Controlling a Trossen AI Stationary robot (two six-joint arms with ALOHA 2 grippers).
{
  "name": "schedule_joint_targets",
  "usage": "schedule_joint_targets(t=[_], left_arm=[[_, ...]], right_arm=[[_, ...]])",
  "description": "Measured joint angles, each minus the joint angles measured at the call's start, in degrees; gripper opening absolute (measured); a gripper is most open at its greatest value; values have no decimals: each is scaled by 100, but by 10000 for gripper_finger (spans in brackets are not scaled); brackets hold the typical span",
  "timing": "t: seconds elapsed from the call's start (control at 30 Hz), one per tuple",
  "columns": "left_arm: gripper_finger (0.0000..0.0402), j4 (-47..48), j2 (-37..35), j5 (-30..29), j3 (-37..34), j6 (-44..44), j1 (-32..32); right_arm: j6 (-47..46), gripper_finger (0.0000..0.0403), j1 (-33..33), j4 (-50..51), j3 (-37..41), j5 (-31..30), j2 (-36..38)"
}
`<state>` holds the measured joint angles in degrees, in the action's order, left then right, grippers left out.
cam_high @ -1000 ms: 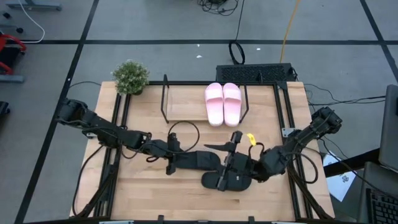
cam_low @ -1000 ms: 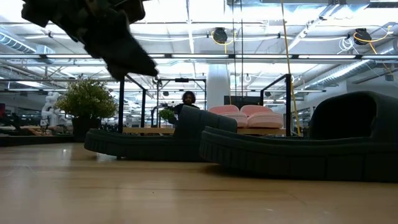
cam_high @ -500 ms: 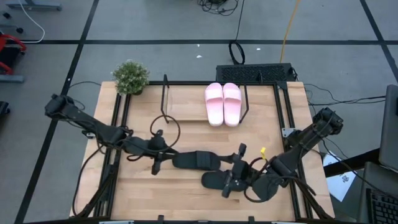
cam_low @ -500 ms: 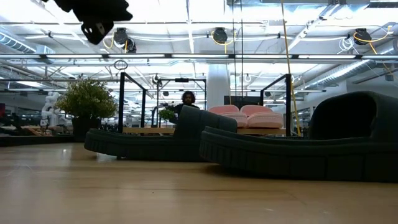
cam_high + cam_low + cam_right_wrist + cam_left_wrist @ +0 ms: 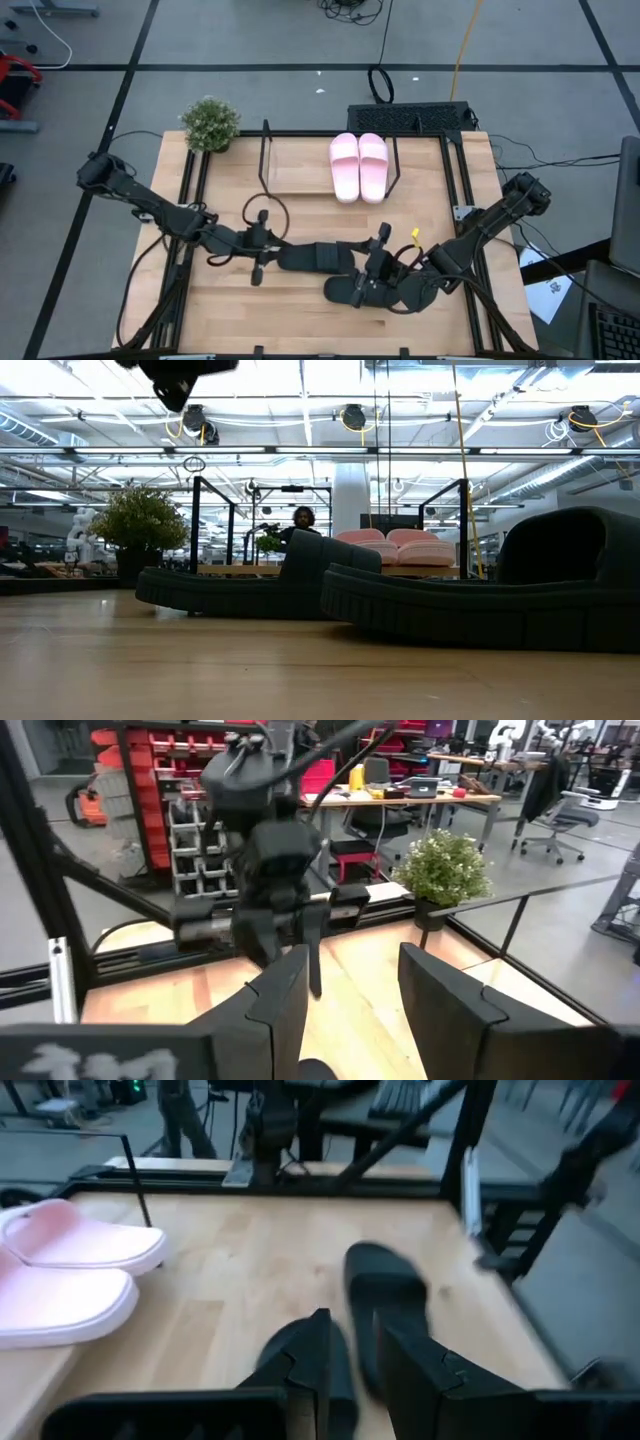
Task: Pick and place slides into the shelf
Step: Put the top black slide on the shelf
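Two pale pink slides (image 5: 357, 165) lie side by side on the right part of the shelf (image 5: 297, 168), soles on its wooden board. Two black slides rest sole-down on the tabletop: one mid-table (image 5: 318, 257), one nearer the front edge (image 5: 358, 290). My left gripper (image 5: 268, 256) hangs in the air just left of the mid-table slide, fingers a little open (image 5: 352, 1320), holding nothing. My right gripper (image 5: 380, 247) hovers above the two black slides, partly open and facing the left gripper.
A potted plant (image 5: 210, 122) stands at the table's far left corner beside the shelf. Black frame rails (image 5: 190, 200) run along the left and right table edges. The shelf's left half is bare board. A person (image 5: 303, 518) sits in the room beyond.
My left gripper has risen from beside the mid-table black slide and drawn back a little toward the table's left edge, rolling its wrist. The black slide stays where it was. My right gripper has sunk a little and turned above the black slides.
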<state>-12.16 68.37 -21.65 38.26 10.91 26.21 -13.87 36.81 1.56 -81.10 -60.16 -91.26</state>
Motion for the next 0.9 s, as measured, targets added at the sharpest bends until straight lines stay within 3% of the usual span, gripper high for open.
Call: schedule_joint_targets(t=[0.5,0.7,0.9], left_arm=[[74,-258,913,59,-2,999,-591],[74,-252,1141,402,-6,-203,-518],[74,-260,1329,253,-11,-1382,-263]], right_arm=[[2,146,-198,0,0,2,0],[2,146,-198,0,0,1,0],[2,146,-198,-5,0,-164,0]])
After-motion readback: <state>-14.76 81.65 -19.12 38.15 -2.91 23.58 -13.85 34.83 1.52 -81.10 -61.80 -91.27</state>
